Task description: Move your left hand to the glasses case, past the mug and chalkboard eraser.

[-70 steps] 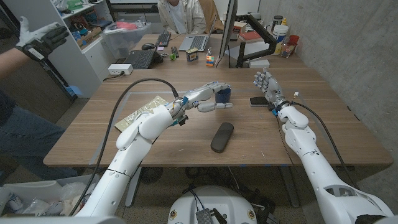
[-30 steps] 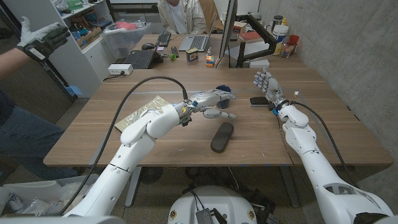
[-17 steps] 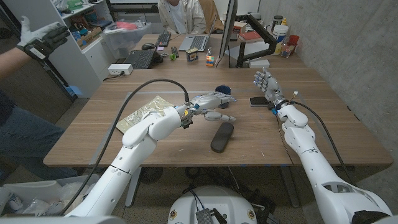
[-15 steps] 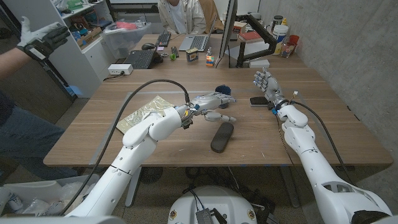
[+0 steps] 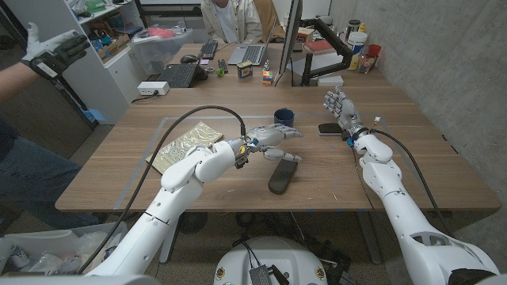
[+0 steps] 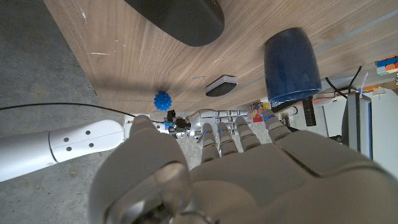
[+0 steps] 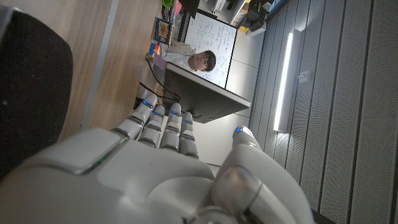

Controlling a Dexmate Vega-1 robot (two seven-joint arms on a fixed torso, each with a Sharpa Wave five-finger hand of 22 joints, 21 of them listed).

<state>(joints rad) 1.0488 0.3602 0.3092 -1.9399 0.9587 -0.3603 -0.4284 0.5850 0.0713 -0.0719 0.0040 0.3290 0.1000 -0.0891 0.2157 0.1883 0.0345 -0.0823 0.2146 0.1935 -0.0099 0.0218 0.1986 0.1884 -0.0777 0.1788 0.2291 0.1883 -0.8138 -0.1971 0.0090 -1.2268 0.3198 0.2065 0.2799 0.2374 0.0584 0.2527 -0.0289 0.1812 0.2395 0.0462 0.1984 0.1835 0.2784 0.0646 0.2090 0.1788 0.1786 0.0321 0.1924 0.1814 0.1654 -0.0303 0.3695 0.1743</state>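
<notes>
The black glasses case (image 5: pixel 283 174) lies near the table's front middle; it also shows in the left wrist view (image 6: pixel 180 18). My left hand (image 5: pixel 276 141) hovers just behind it, holding nothing, with fingers stretched out and the thumb low over the case's far end. Behind the hand stands the dark blue mug (image 5: pixel 283 118), also seen as the mug (image 6: pixel 292 59) from the wrist. To the right lies the black chalkboard eraser (image 5: pixel 329 128) (image 6: pixel 221 86), beside my right hand (image 5: pixel 337 107). That hand stands upright with spread fingers and holds nothing.
A crinkled gold sheet (image 5: pixel 186 142) lies left of my left arm. A keyboard (image 5: pixel 181 75), a laptop (image 5: pixel 249 54), a colour cube (image 5: pixel 268 77) and a monitor stand (image 5: pixel 295 47) line the far edge. A person (image 5: pixel 234 16) sits behind; another person's gloved hand (image 5: pixel 51 47) is at far left.
My left hand has moved from beside the mug towards the table's front, and now hovers at the glasses case's far end. The mug now stands in plain sight. The right hand has stayed put.
</notes>
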